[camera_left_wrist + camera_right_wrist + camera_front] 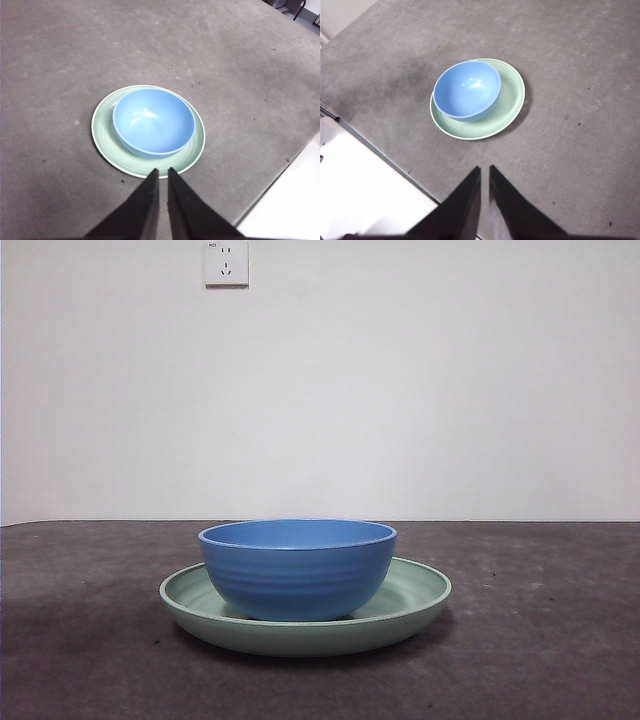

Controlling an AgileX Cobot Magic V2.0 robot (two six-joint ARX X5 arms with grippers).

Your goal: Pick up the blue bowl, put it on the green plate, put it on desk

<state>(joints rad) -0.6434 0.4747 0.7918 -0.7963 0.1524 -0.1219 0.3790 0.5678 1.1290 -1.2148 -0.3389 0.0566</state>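
Fig.: blue bowl (297,570) sat upright inside the green plate (415,595), off-centre w/ one side close to the plate's rim; plate rested flat on the desk (540,640). Bowl appeared empty. Left gripper (162,172) hung above the desk, just short of the plate's edge, jaws nearly closed w/ only a thin slit between, holding nothing. Right gripper (485,170) likewise raised, well apart from the plate, jaws nearly shut & empty. Judged progress: bowl-on-plate stage looked done; nothing appeared to remain. Neither arm showed in the front view.
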